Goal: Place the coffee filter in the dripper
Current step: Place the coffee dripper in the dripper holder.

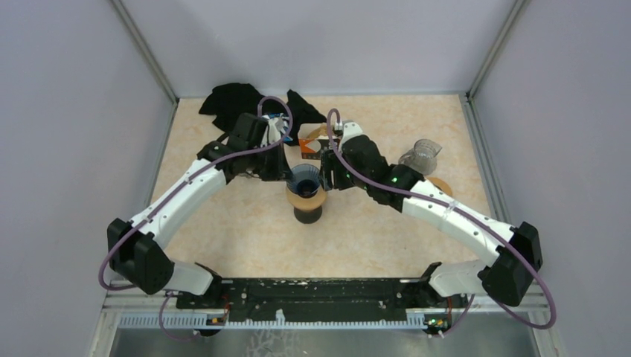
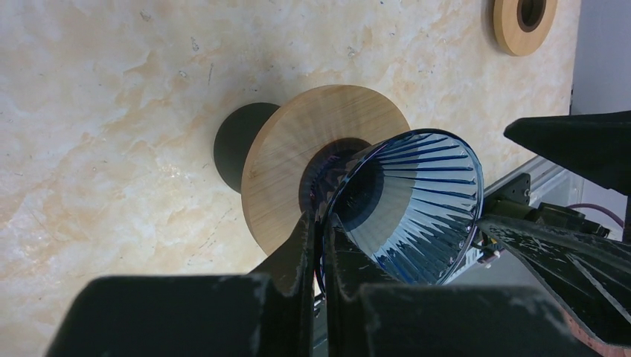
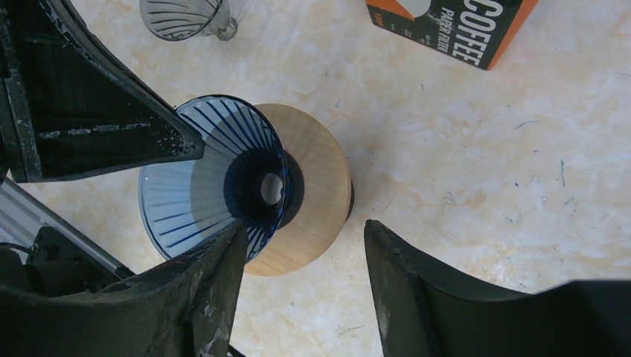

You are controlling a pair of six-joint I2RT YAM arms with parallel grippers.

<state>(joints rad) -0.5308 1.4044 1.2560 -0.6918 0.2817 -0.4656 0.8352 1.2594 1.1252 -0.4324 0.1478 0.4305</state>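
My left gripper [image 2: 320, 223]: fingers nearly closed, pinching the rim of the blue dripper [image 2: 417, 201], which sits on a wooden disc [image 2: 298, 149] mid-table. My right gripper [image 3: 303, 230]: spread wide, holding nothing, beside the dripper. Coffee filter box [image 3: 454, 30]: on the table beyond it

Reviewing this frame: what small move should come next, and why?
Probably move the right gripper, open and empty beside the dripper, onto the dripper's rim and close it there. The dripper's cone shows no paper inside, and the left gripper pinches its rim, apparently steadying it on the wooden disc.
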